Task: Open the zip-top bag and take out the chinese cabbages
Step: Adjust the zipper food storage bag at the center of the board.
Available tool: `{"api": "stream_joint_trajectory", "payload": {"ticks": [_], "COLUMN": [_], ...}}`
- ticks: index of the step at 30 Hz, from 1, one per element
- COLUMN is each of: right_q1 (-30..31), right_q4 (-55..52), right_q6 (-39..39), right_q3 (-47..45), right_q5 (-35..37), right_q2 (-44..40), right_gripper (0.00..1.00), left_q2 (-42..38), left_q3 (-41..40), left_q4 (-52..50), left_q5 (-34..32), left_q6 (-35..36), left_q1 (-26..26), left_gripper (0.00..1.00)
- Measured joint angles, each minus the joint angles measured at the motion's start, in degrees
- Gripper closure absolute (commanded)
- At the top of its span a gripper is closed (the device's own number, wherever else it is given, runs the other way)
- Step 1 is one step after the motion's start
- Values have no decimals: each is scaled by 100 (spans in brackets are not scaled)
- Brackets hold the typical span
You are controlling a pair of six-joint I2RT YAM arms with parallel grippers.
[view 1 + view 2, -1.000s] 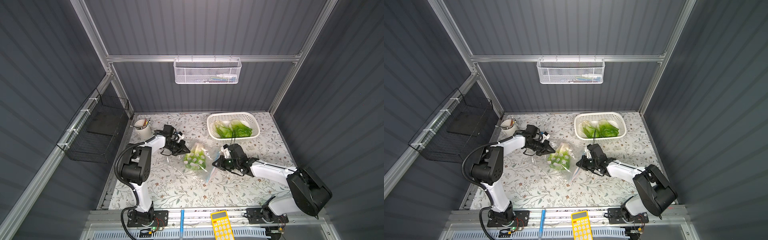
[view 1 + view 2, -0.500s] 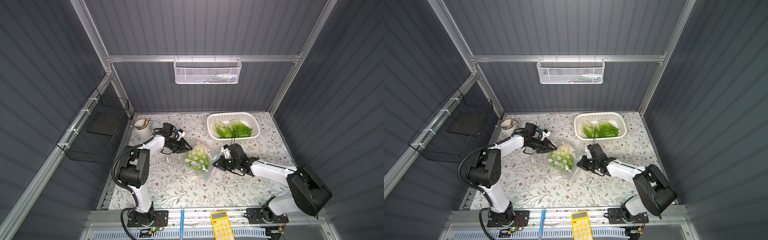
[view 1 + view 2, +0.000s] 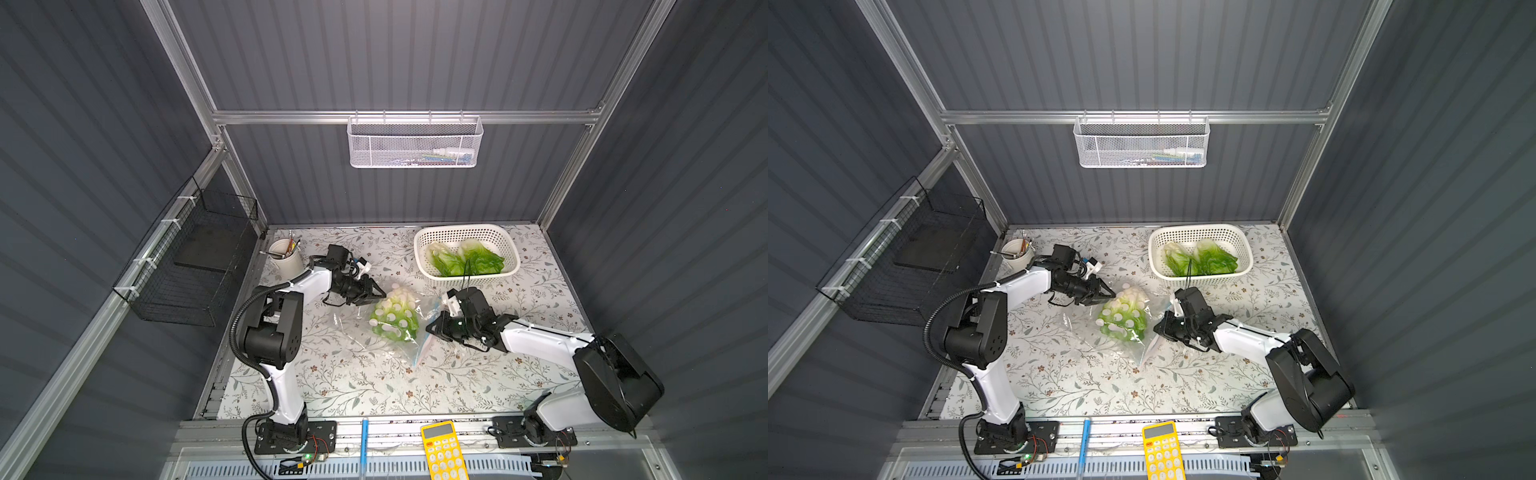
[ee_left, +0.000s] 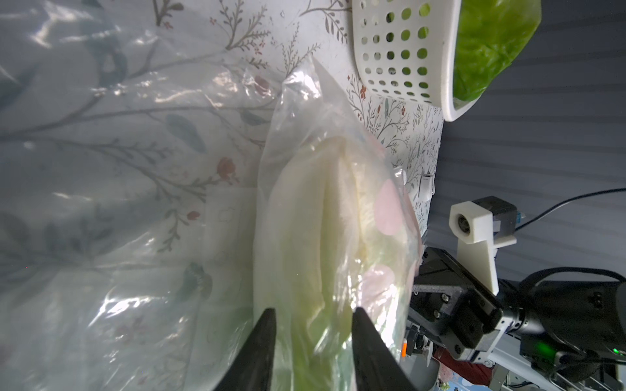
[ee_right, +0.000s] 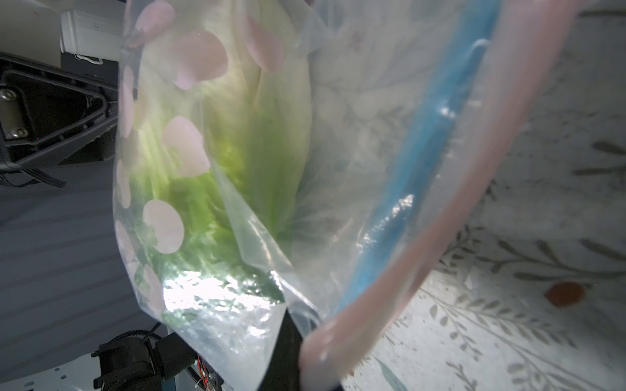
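A clear dotted zip-top bag (image 3: 357,332) (image 3: 1084,328) lies mid-table with one chinese cabbage (image 3: 395,318) (image 3: 1123,318) inside. My left gripper (image 3: 380,293) (image 3: 1111,294) (image 4: 313,338) is open at the cabbage's (image 4: 305,237) white end, its fingers either side of the bagged stem. My right gripper (image 3: 430,328) (image 3: 1156,328) (image 5: 291,338) is shut on the bag's pink and blue zip strip (image 5: 440,220) and holds that edge up. Behind the film, the right wrist view shows the cabbage (image 5: 237,152). Two more cabbages (image 3: 444,259) (image 3: 482,257) lie in the white basket (image 3: 465,232) (image 3: 1200,228).
A cup of brushes (image 3: 284,257) stands at the back left, close behind my left arm. A black wire basket (image 3: 195,257) hangs on the left wall and a white mesh basket (image 3: 415,141) on the back wall. A yellow calculator (image 3: 442,449) and a blue pen (image 3: 364,436) lie on the front rail.
My left gripper has risen slightly at the bag's end and its jaws have gone from shut to apart. The right arm has held still with the bag's edge.
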Motion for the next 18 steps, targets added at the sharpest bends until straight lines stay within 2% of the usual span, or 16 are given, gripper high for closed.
{"api": "stream_joint_trajectory", "payload": {"ticks": [4, 9, 18], "right_q1": [0, -2, -31], "right_q4": [0, -2, -28], "right_q6": [-2, -35, -87], "right_q3": [0, 31, 74], "right_q5": [-15, -37, -42], "right_q2": [2, 7, 13], "right_gripper": [100, 100, 100], "left_q2": [4, 4, -39], "left_q3": [61, 61, 61], "left_q4": [4, 4, 4], "left_q5": [-2, -4, 24], "left_q6": [2, -2, 4], "left_q1": [0, 0, 0], "left_gripper": [86, 99, 100]}}
